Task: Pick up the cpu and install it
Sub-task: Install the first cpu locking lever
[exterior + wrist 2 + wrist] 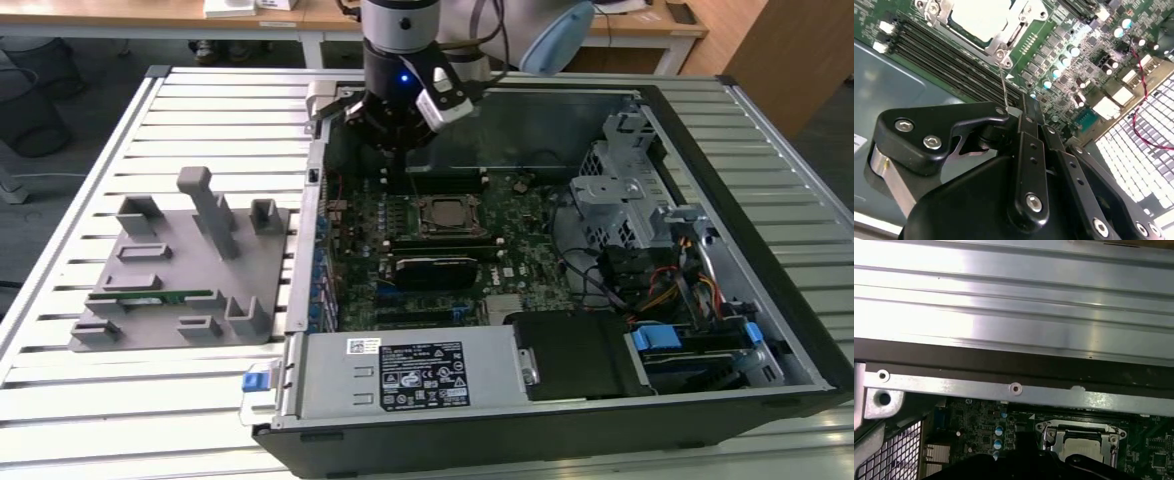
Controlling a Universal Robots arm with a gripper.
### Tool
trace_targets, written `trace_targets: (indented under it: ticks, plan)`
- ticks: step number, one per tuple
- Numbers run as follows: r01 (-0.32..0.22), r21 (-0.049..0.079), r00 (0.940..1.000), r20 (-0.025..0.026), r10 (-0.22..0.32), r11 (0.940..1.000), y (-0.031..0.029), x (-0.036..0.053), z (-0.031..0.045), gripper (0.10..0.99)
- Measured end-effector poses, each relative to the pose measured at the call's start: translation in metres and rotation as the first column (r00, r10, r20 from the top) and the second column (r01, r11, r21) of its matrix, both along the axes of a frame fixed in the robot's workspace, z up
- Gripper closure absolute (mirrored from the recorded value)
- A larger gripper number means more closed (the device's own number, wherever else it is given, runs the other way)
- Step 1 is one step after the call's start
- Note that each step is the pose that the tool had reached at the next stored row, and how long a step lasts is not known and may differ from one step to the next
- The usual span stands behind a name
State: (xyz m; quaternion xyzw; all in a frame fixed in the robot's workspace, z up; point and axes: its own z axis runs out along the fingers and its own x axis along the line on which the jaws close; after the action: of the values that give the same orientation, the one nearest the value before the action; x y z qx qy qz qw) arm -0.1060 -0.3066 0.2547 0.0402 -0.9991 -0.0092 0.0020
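We find the cpu (443,216) already seated in its socket near the middle of the motherboard (521,240), inside the open computer case (747,300); in the exterior view it sits just nearer to us than the gripper (390,150), which hangs over the far part of the board. In the second wrist view the chip's pale metal top (981,17) lies inside the socket frame (1004,45), and a thin wire lever (1002,87) rises from the frame's corner toward the gripper's black linkage (1026,150).

We judge the chip light, stiff and flat, with a smooth metal lid that would slide under pads. Its underside contacts and the socket pins are delicate, so any hold belongs on two opposite edges, kept level.

The fingers are shut, but we cannot tell whether they pinch the lever: any contact with it is hidden behind the linkage in the second wrist view and lost against the dark board in the exterior view. In the first wrist view the gripper's dark bulk cuts off the socket, and whether the frame is latched is hard to make out.
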Motion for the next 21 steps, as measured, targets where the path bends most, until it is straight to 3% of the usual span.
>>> trace_targets:
  ticks: [10,17,21]
  plan:
    - [0.0,0.001,1.0,0.0,0.0,1.0,0.0,0.0132,-0.0007,0.98]
    - [0.0,0.004,1.0,-0.0001,0.0,1.0,-0.0006,0.0156,-0.0031,0.98]
    - [0.0,0.017,1.0,-0.0001,0.0,0.9999,-0.0008,0.0211,-0.0041,0.98]
